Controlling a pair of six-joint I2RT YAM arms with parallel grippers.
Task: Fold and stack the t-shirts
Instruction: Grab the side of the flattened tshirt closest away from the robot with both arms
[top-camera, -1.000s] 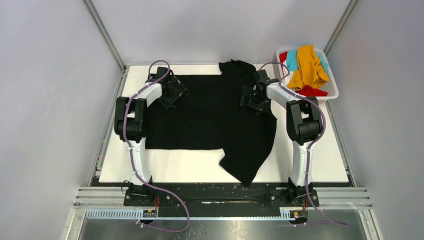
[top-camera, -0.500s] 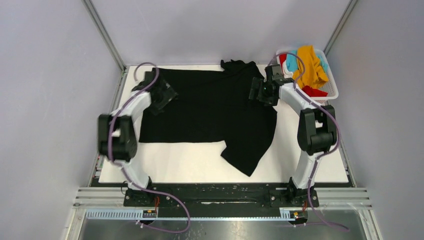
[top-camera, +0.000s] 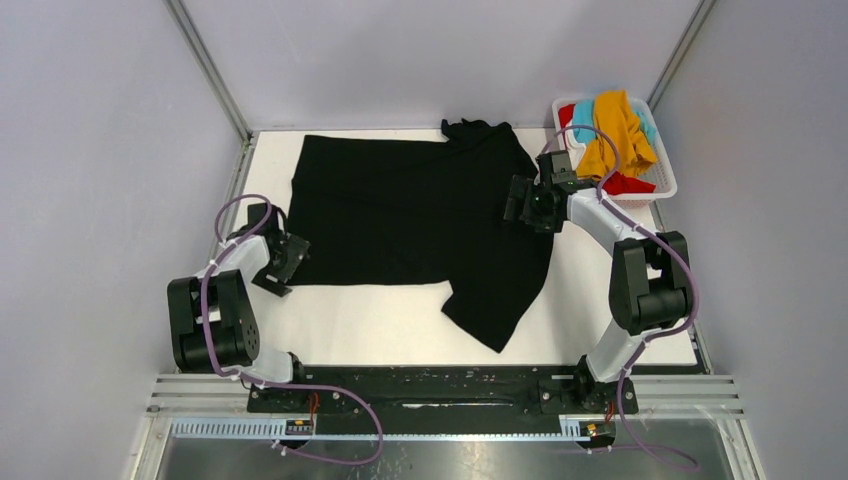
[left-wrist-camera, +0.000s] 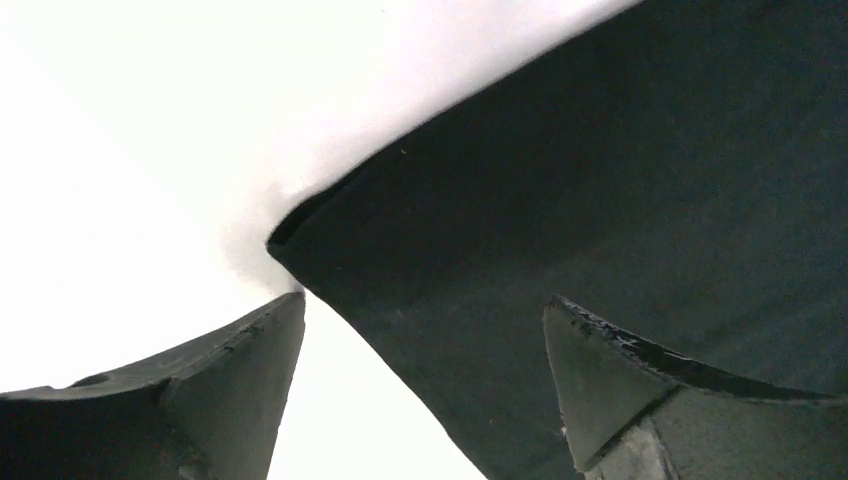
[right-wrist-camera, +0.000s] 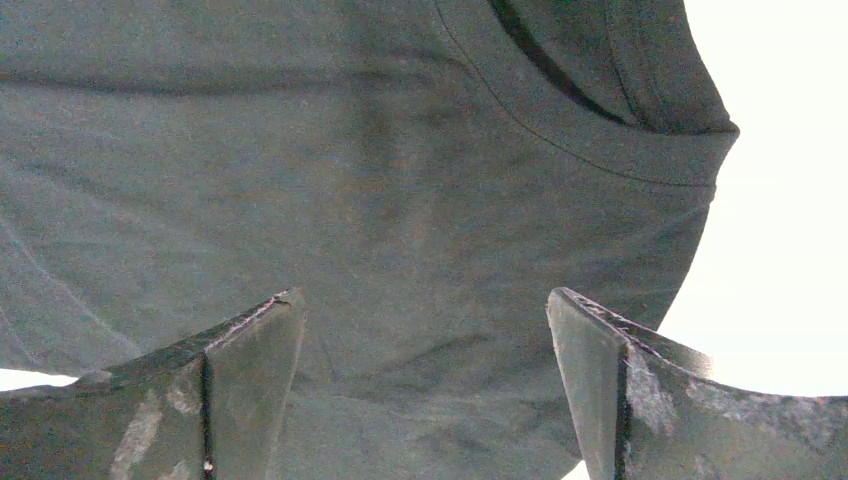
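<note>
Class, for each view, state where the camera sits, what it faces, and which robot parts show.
Top external: above, behind the bases, looking down on the black t-shirt and white basket; both arms show.
Left wrist: on the left gripper, facing the shirt's corner; own fingers show.
Right wrist: on the right gripper, facing shirt fabric; own fingers show.
Shared: all show the t-shirt.

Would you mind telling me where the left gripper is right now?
In the top view, the left gripper sits at the left side of the table, open at the near-left corner of the black t-shirt.
</note>
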